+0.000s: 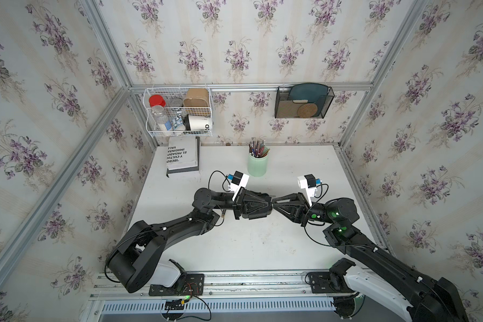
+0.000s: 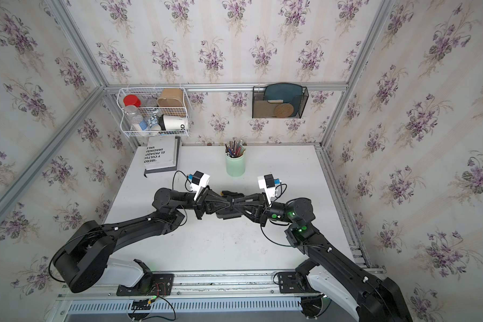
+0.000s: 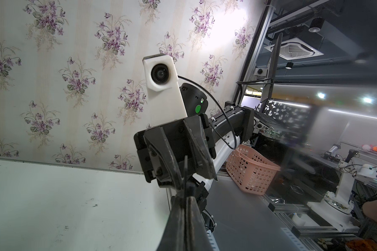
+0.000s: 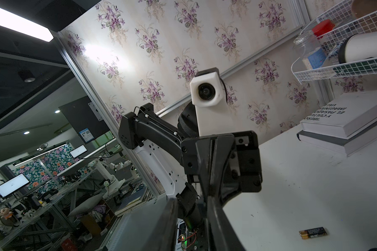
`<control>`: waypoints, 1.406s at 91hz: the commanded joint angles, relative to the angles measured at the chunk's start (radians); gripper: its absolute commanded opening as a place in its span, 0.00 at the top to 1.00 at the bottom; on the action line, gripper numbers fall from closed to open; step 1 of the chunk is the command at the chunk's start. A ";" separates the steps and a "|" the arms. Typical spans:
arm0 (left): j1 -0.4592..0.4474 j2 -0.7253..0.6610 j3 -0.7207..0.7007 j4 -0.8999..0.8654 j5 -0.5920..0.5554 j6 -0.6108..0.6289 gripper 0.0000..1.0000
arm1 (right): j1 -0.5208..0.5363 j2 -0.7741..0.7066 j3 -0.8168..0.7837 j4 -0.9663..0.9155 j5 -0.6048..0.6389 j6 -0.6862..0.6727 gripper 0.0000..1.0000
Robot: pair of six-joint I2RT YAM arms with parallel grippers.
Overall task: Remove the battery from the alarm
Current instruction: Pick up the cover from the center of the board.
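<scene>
The battery [image 4: 313,233], black with a gold end, lies loose on the white table in the right wrist view, apart from both grippers. Beneath the grippers in both top views is a black body, which I take for the alarm [image 2: 227,216] [image 1: 258,217]; it is mostly hidden and its face does not show. My left gripper [image 1: 269,207] [image 2: 229,205] [image 3: 186,196] is shut, fingers pressed together on a thin dark rod that sticks out past them. My right gripper [image 1: 275,207] [image 2: 234,205] [image 4: 191,202] meets it tip to tip. It is open by a narrow gap and holds nothing.
A slim dark item with an orange end [image 2: 229,193] lies just behind the grippers. A green pen cup [image 1: 257,164] and stacked books [image 1: 182,157] stand at the back. A wire basket [image 1: 179,111] and a black mesh holder [image 1: 303,101] hang on the wall.
</scene>
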 commanded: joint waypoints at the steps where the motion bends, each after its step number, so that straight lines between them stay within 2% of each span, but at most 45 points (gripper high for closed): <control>1: 0.000 -0.003 0.010 0.001 0.017 0.008 1.00 | 0.006 0.009 0.011 -0.014 -0.002 -0.037 0.71; 21: 0.000 -0.004 0.014 -0.022 0.014 0.019 1.00 | 0.018 0.028 0.032 -0.052 -0.002 -0.059 0.73; 88: 0.000 -0.042 0.013 -0.081 -0.007 0.050 1.00 | 0.024 0.012 0.020 -0.049 -0.003 -0.054 0.97; 92: 0.000 -0.049 0.012 -0.106 -0.011 0.062 0.97 | 0.023 0.009 0.021 -0.057 0.004 -0.060 0.98; 109: 0.000 -0.082 0.011 -0.184 -0.022 0.115 0.73 | 0.024 -0.004 0.027 -0.086 0.027 -0.082 1.00; 128: 0.010 -0.139 -0.006 -0.298 -0.039 0.188 0.59 | 0.024 -0.025 0.047 -0.193 0.079 -0.140 1.00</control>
